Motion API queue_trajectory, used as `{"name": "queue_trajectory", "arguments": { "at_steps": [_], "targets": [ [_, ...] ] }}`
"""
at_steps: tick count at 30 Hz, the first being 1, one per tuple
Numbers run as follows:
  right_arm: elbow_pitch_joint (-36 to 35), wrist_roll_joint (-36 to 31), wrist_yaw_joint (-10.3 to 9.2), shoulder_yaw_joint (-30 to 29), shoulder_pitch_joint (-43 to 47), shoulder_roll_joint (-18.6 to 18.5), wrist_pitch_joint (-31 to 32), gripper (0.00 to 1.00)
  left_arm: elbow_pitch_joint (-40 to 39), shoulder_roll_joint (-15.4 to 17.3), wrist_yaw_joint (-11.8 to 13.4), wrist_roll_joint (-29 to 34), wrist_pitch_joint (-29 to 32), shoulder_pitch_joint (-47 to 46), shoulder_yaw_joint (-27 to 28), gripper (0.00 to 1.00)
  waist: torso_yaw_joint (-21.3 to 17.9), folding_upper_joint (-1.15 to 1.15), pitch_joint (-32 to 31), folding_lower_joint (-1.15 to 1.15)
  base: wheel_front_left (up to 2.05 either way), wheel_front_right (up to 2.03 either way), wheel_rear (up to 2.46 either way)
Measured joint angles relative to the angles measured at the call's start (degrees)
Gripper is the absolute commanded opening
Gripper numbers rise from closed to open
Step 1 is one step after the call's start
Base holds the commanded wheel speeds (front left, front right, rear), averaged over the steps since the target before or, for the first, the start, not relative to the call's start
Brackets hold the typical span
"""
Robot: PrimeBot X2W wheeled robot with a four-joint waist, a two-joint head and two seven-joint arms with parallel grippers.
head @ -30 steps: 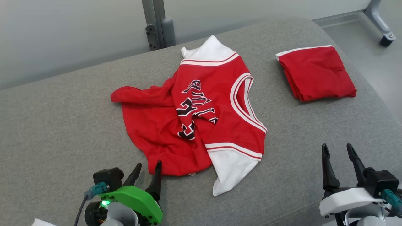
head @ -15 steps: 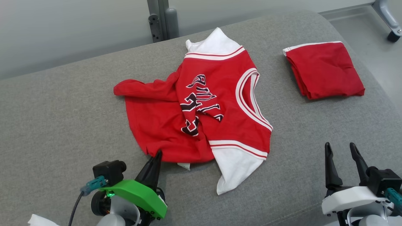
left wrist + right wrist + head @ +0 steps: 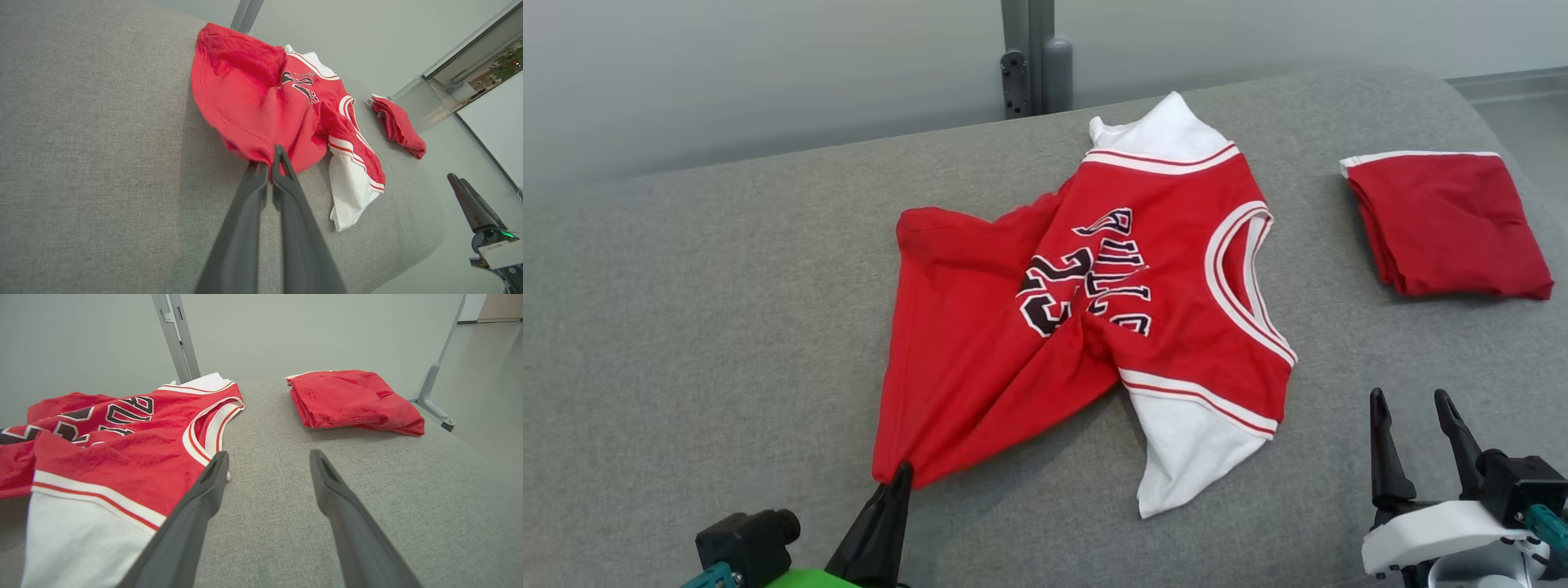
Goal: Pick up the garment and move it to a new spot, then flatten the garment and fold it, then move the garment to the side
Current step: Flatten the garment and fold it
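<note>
Near-left hem corner of jersey (image 3: 1013, 359) pinched by left tool (image 3: 900, 478); jersey spread mid-bench (image 3: 686, 327). At near right, right tool (image 3: 1411, 398) held parted, empty. Folded red garment (image 3: 1450, 224) laid far right.

garment (image 3: 980, 359) on cushion (image 3: 686, 327), folded cloth (image 3: 1445, 224) right

Head cam looks fwd & down from above; both wrist cams sit low, close over cushion (image 3: 686, 286), all sharing jersey (image 3: 980, 359).
</note>
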Motion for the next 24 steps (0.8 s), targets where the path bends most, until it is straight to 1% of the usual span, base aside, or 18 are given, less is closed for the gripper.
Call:
{"name": "queue_trajectory", "arguments": {
  "at_steps": [4, 7, 12, 15, 16, 17, 18, 21, 24],
  "targets": [
    [0.0, 0.0, 0.0, 0.8, -1.5, 0.0, 0.0, 1.0, 0.1, 0.6, 0.3, 0.1, 1.6, -0.8, -0.4, 0.0, 1.4, 0.0, 0.9, 0.0, 0.0, 0.0, 0.0],
    [0.1, 0.0, 0.0, 1.5, -3.1, 0.0, 0.0, 1.0, 1.8, 0.7, 0.1, 0.5, 3.7, -5.8, -0.6, 0.0, 1.5, 0.0, 1.9, 0.0, 0.0, 0.0, 0.0],
    [0.5, 0.4, 0.0, 1.5, -4.3, 0.0, 0.0, 1.0, 8.5, 1.2, 0.5, 1.1, 8.8, -17.6, 0.6, 0.0, -0.3, 0.0, 3.6, 0.0, 0.0, 0.0, 0.0],
    [1.1, 0.9, 0.0, 1.8, -4.7, 0.0, 0.0, 1.0, 16.0, 1.1, 0.9, 1.1, 13.1, -25.6, 0.6, 0.0, -1.9, 0.0, 4.9, 0.0, 0.0, 0.0, 0.0],
    [1.3, 1.2, 0.0, 2.0, -4.9, 0.0, 0.0, 1.0, 19.1, 1.2, 1.2, 1.5, 13.9, -27.6, 0.4, 0.11, -2.4, 0.0, 5.3, 0.0, 0.0, 0.0, 0.0],
    [1.4, 1.5, 0.0, 2.2, -5.2, 0.0, 0.0, 1.0, 22.5, 1.3, 1.5, 2.5, 14.6, -29.9, 0.3, 0.44, -3.0, 0.0, 5.7, 0.0, 0.0, 0.0, 0.0],
    [1.5, 1.6, 0.0, 2.3, -5.3, 0.0, 0.0, 1.0, 25.1, 1.3, 1.5, 3.0, 14.9, -31.6, 0.1, 1.0, -3.5, 0.0, 6.0, 0.0, 0.0, 0.0, 0.0],
    [1.8, 1.9, 0.0, 2.2, -5.3, 0.0, 0.0, 1.0, 32.5, -0.1, 1.0, 3.3, 13.9, -36.2, -0.2, 1.0, -5.1, 0.0, 7.0, 0.0, 0.0, 0.0, 0.0],
    [2.0, 1.9, 0.0, 2.0, -5.2, 0.0, 0.0, 1.0, 35.9, -2.5, -0.9, 3.1, 10.0, -38.1, 0.1, 1.0, -6.5, 0.0, 7.5, 0.0, 0.0, 0.0, 0.0]
  ]
}}
